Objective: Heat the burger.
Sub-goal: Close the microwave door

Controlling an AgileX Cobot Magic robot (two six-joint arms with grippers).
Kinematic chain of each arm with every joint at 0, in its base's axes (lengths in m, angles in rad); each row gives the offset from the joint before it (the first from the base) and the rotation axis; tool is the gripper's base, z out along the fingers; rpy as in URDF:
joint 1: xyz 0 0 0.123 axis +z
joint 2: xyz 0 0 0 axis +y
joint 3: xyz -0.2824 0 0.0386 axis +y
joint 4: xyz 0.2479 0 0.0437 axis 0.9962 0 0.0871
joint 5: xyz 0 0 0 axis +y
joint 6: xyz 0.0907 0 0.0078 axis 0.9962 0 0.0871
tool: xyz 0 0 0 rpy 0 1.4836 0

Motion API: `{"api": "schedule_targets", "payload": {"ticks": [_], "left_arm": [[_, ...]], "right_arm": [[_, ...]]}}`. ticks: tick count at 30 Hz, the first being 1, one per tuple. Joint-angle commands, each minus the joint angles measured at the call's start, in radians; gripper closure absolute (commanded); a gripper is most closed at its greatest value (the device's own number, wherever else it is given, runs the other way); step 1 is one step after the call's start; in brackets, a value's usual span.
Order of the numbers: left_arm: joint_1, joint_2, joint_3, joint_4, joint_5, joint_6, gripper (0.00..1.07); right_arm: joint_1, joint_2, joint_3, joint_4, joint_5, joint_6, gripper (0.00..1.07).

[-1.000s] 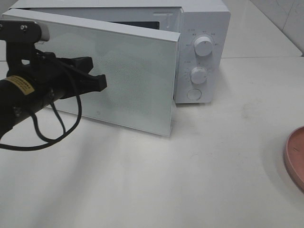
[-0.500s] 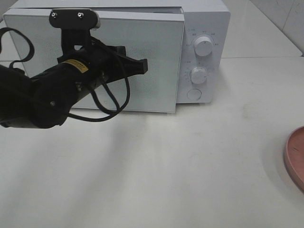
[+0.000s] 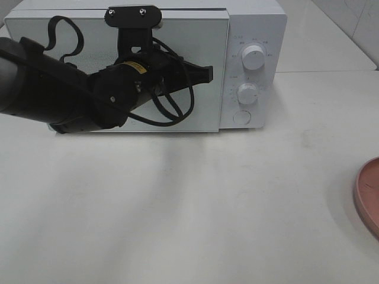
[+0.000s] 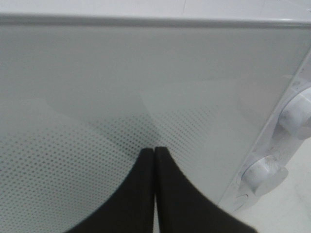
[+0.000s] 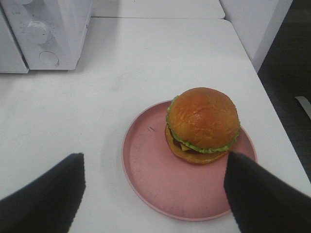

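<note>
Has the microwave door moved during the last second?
Yes. The door swung shut against the microwave body, pushed by the shut left gripper, beside the fixed knobs.

In the high view the pink plate is cut by the right edge, its burger out of frame. The left arm covers part of the microwave door. Dial markings are too small to read.

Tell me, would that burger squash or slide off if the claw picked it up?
The burger looks glossy and domed, so pads closing high on the bun might slip. It is stacked in layers, so a side push could shear it apart. It sits loose on the pink plate, so a nudge would probably slide it.
</note>
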State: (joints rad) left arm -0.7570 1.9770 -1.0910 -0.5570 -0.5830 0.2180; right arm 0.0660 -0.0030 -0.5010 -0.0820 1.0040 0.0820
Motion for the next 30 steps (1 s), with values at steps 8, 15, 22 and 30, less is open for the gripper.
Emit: {"api": "schedule_targets", "payload": {"ticks": [8,15,22,30], "left_arm": [[0.065,-0.011,-0.087,0.029,0.13,0.009,1.07],[0.062,-0.063,-0.063,0.037,0.344,0.009,1.07],[0.062,-0.165,0.054,0.039,0.469,0.009,1.07],[0.064,-0.321,0.175,0.048,0.727,0.009,0.59]], "right_arm": [[-0.005,-0.033,0.002,-0.004,-0.009,-0.007,0.31],[-0.005,-0.033,0.002,-0.004,-0.009,-0.007,0.31],[-0.005,-0.033,0.002,-0.004,-0.009,-0.008,0.31],[-0.005,-0.033,0.002,-0.004,-0.009,-0.008,0.31]]}}
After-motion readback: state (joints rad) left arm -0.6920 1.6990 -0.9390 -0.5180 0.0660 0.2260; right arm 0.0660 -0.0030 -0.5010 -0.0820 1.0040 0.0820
